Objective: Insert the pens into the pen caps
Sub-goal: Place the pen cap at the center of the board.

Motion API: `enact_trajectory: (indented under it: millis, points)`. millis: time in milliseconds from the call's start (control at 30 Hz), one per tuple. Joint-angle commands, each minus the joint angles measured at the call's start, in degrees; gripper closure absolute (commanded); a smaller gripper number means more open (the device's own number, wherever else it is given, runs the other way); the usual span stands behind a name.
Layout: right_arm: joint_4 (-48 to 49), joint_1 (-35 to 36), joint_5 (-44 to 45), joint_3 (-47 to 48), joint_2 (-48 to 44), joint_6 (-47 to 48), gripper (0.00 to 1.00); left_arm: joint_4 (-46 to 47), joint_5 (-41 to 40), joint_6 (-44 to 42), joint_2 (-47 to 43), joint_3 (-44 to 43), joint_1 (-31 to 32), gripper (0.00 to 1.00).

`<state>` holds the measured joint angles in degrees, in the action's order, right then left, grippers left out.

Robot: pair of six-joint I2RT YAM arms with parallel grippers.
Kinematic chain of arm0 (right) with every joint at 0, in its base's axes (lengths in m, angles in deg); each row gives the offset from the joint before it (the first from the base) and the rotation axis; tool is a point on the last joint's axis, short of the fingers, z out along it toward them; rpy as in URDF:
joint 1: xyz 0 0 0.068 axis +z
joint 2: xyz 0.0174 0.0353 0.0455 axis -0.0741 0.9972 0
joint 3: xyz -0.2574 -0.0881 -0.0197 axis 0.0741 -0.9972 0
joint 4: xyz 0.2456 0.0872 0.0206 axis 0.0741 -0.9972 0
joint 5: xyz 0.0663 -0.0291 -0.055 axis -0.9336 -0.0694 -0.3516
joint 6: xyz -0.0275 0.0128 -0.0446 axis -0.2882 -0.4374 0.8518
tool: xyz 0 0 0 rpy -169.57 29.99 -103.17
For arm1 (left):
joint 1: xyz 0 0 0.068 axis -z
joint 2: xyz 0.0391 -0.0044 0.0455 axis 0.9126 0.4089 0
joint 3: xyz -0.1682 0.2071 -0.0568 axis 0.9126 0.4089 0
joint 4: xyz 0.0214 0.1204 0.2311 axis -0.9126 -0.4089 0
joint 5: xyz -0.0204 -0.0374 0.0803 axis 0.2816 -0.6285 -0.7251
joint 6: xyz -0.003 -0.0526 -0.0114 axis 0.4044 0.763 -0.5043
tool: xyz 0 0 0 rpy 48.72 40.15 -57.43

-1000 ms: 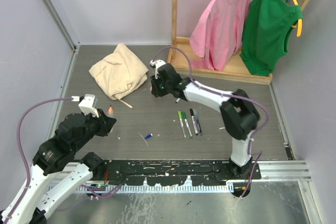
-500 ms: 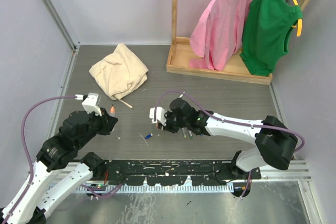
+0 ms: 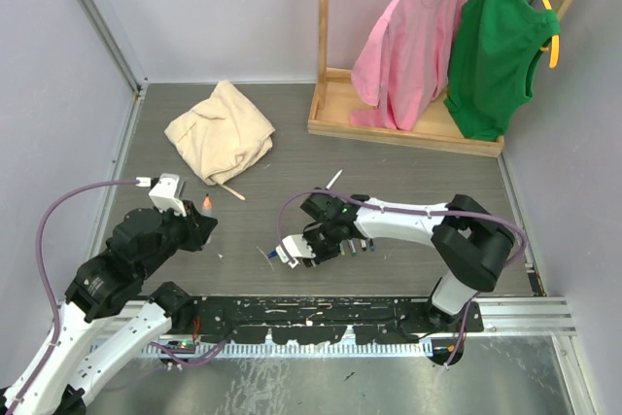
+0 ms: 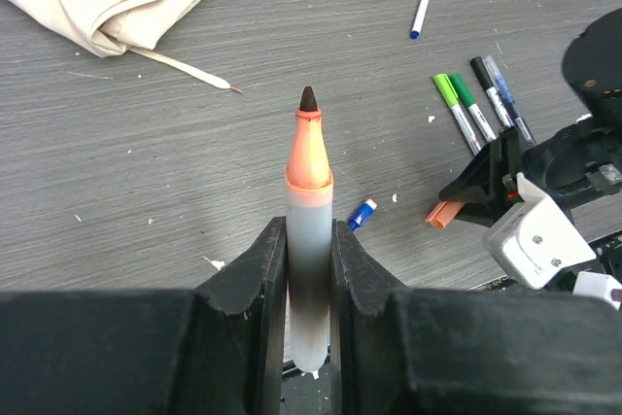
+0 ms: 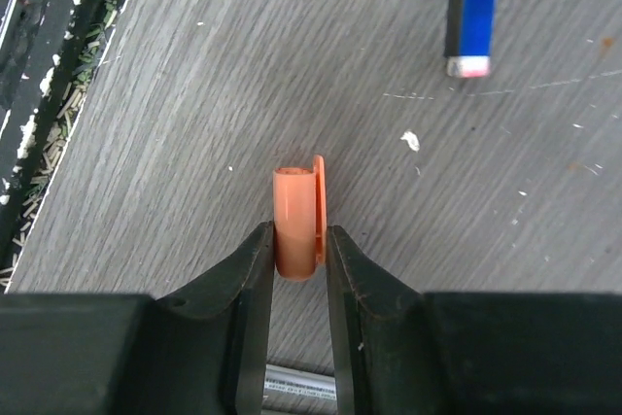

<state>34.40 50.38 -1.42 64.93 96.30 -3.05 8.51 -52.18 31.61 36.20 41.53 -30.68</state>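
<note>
We have the left pincer (image 4: 309,245) clamped on the pale barrel of the orange-tipped pen (image 4: 308,172), low in the middle of the left wrist view. Its tip is left bare and pointing out so a cap can slide on. The right pincer (image 5: 296,240) is clamped across the sides of the orange cap (image 5: 294,216) at the centre of its own view, which we judge keeps one end free to meet that tip.

Looks like a robot lab test cell: plain pale-lilac wall panels (image 3: 224,7) in aluminium frame struts (image 3: 97,17), grey wood-grain tabletop (image 3: 418,172), black mounting rail (image 3: 321,313) in front of the right gripper (image 5: 296,235), wooden clothes rack (image 3: 408,133) far beyond it.
</note>
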Motion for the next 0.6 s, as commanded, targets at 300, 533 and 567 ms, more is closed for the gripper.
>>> enact_trajectory:
  millis: [300, 533, 567]
  points:
    - [-5.07, -0.02, -2.26, 5.06, -0.42, 5.45, 0.51, 3.45, -0.72, -1.1, -0.99, 0.18, 0.15, 0.99]
    - [5.67, -0.05, -8.88, -0.61, -8.9, -3.05, 0.51, 3.41, -0.76, -1.1, -1.25, 0.28, 0.15, 0.97]
    - [9.22, -0.05, -8.73, -2.49, -10.36, -6.24, 0.51, 3.39, -0.86, -1.1, -1.28, 0.23, 0.13, 0.97]
